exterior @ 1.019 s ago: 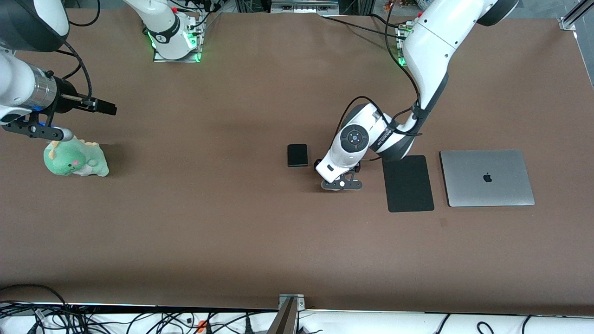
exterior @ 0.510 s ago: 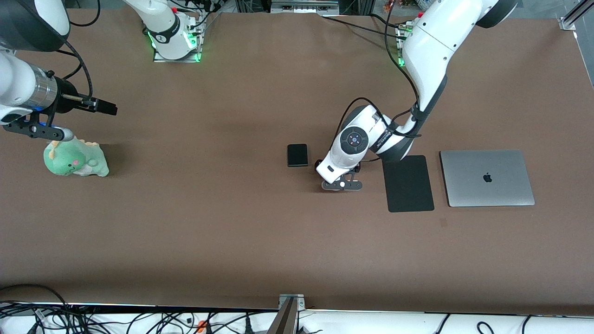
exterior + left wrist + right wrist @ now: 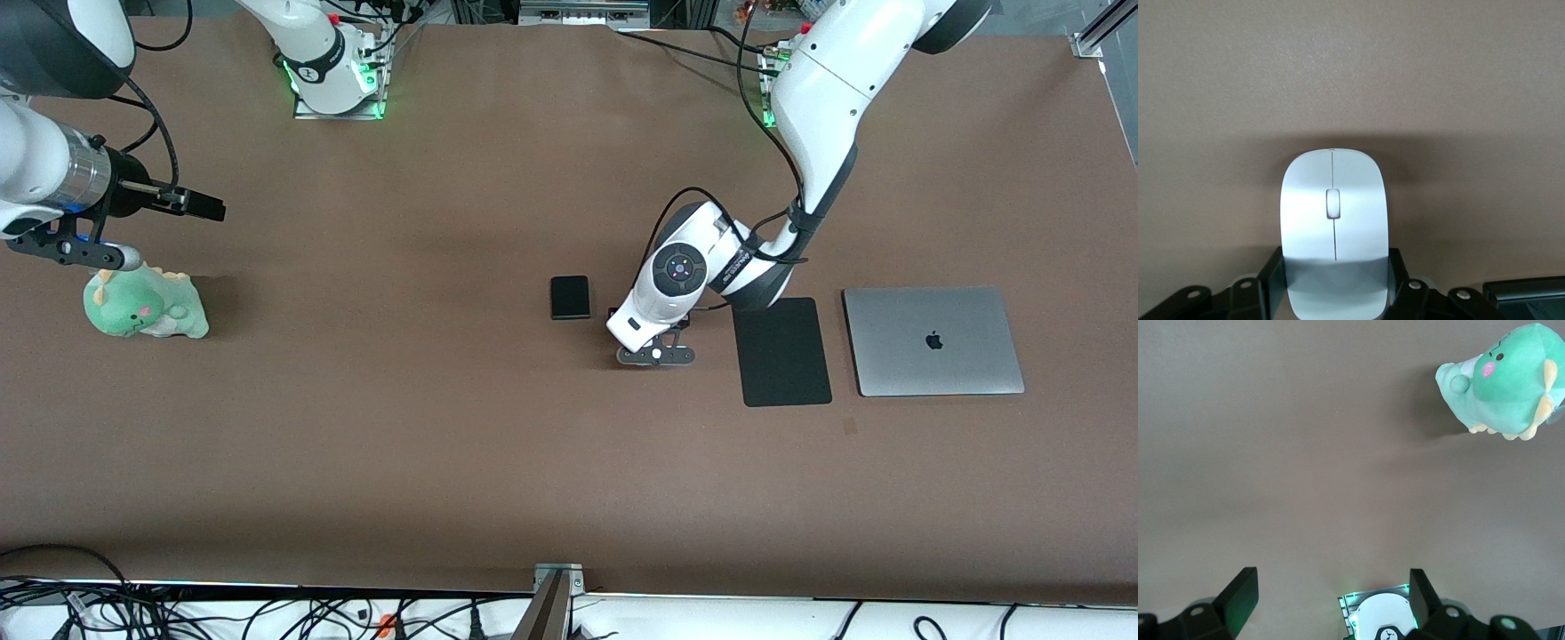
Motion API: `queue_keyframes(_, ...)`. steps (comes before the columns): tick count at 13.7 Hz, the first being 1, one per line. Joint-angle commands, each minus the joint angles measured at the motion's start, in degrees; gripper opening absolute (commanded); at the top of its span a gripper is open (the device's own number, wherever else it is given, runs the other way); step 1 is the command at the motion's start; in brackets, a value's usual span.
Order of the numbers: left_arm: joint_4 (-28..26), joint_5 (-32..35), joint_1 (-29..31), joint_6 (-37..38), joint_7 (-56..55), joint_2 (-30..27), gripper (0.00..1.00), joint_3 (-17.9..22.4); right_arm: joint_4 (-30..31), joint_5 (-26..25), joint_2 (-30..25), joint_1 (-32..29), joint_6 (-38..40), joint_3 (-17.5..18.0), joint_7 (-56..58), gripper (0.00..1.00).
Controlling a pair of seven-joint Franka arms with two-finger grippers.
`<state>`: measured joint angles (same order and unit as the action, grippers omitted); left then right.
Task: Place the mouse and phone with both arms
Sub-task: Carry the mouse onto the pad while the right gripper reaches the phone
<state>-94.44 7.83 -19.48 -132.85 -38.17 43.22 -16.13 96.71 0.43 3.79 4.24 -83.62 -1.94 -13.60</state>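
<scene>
The white mouse (image 3: pixel 1333 220) lies between the fingers of my left gripper (image 3: pixel 1335 267), which press on both of its sides low over the brown table. In the front view the left gripper (image 3: pixel 655 352) is down between the black phone (image 3: pixel 570 297) and the black mouse pad (image 3: pixel 781 350), and the hand hides the mouse. The phone lies flat on the table, apart from the gripper. My right gripper (image 3: pixel 204 206) is open and empty, held above the table at the right arm's end; it also shows in the right wrist view (image 3: pixel 1331 603).
A closed silver laptop (image 3: pixel 932 340) lies beside the mouse pad away from the left arm's end. A green plush dinosaur (image 3: pixel 142 304) sits under the right arm and also shows in the right wrist view (image 3: pixel 1501 380).
The left arm's wrist has shifted very slightly over the mouse. The right arm, phone, pad and laptop have not moved.
</scene>
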Motion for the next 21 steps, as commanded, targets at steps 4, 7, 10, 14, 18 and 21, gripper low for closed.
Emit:
queue_keyframes(4, -3.63, 1.67, 8.12, 6.38, 6.5, -8.48, 0.53, -0.22, -0.12, 1.06, -0.54, -0.03, -0.05, 0.09, 0.06, 1.0)
queue_keyframes(7, -8.12, 1.66, 13.93, 6.38, 13.36, -11.31, 0.53, -0.4, -0.12, 1.06, -0.45, -0.03, -0.57, 0.09, 0.06, 1.0)
queue_keyframes(10, -10.67, 1.75, 19.55, 6.29, 20.22, -11.4, 0.55, -0.22, -0.12, 4.39, -0.1, 1.9, -2.67, 0.09, -0.81, 1.0)
queue_keyframes(14, -11.65, 2.19, 22.82, 4.89, 22.97, -9.74, 0.55, -0.04, -0.21, 7.03, 2.97, 8.04, -8.38, 0.09, -5.1, 1.0)
queue_keyframes(18, -11.38, 2.46, 22.99, 3.75, 22.97, -7.45, 0.74, 0.05, -0.21, 8.45, 7.01, 15.95, -15.85, 0.09, -7.93, 1.0)
queue_keyframes(21, -10.86, 2.46, 23.95, 2.77, 23.23, -6.56, 1.0, 0.57, -0.3, 8.45, 11.66, 22.45, -24.01, 0.09, -16.09, 1.0)
